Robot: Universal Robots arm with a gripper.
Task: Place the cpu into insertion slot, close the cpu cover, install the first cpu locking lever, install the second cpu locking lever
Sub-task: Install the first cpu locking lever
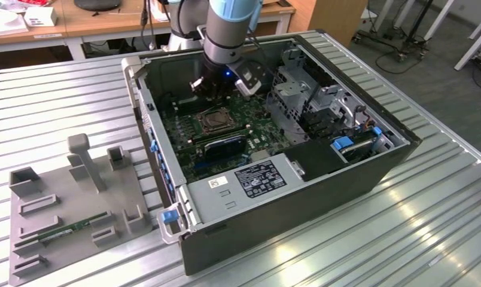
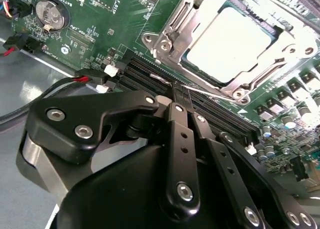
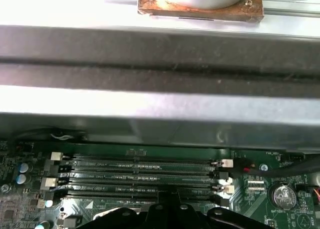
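**Claw drawn narrow at the socket's edge, chip under its cover**

Nearest, on the exterior view's left, a grey tray lies on the slatted metal table, with a green memory stick lying flat in it. Beside it, to the exterior view's right, an open computer case rests on the same table, its green board facing up.

About mid-board sits the insertion slot, a square socket with a silver rim. In the second wrist view the cpu lies flat inside it, its pale top showing through the window of the cpu cover, which lies down over the chip. A thin wire lever runs along the socket's edge, between the socket and the long black memory slots. Whether it is latched I cannot tell.

Just beyond the socket, the arm reaches down into the far part of the case. The claw is narrow, its fingers drawn together, the tip right at the wire lever. Whether it pinches the wire I cannot tell. A coin battery sits on the board, well apart from the socket.
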